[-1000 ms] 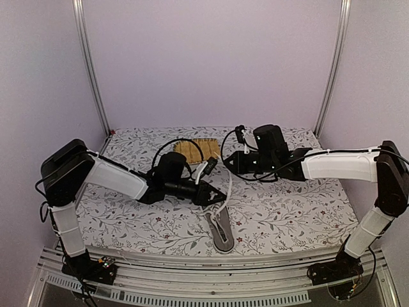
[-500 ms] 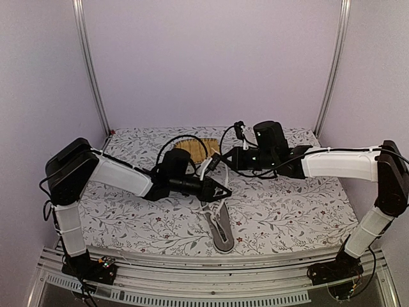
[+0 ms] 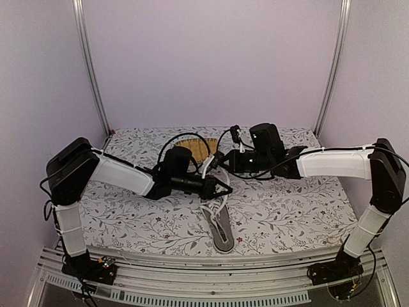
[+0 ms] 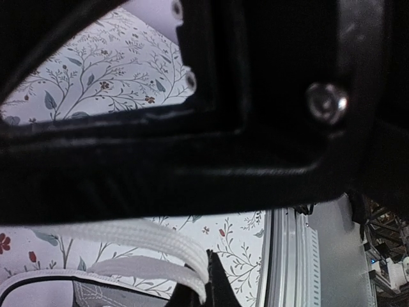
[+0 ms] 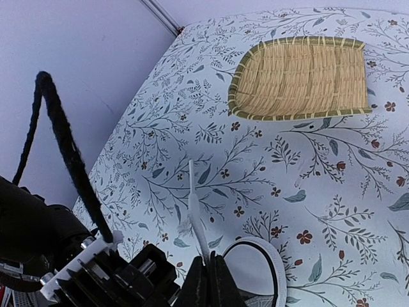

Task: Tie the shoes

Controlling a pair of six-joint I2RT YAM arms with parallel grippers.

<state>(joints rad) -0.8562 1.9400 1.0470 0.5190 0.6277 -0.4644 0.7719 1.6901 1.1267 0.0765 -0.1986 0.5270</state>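
A: Grey canvas over a white sole is seen near the front edge of the surface (image 3: 287, 204). Is the shoe (image 3: 222, 233) set there?

B: It is. The shoe is laid lengthwise on the flower-patterned surface, midway between the two arm bases.

A: How are the left jaws held?

B: They are closed tight, close over the shoe's far end. In the left wrist view a flat white lace (image 4: 128, 238) is run straight into the black tips and appears to be pinched there.

A: And the right jaws?

B: They are closed as well, a little beyond the left ones and raised off the surface. The same lace (image 5: 193, 217) is clamped between them, and its free end is seen sticking out past the tips.

A: Are the two sets of jaws touched together?

B: No contact is seen. They are placed near each other yet apart, with white lace drawn up from the shoe towards them.

A: What else is to be noted?

B: A yellow woven mat (image 3: 192, 148) is laid at the far side, well apart from the shoe.
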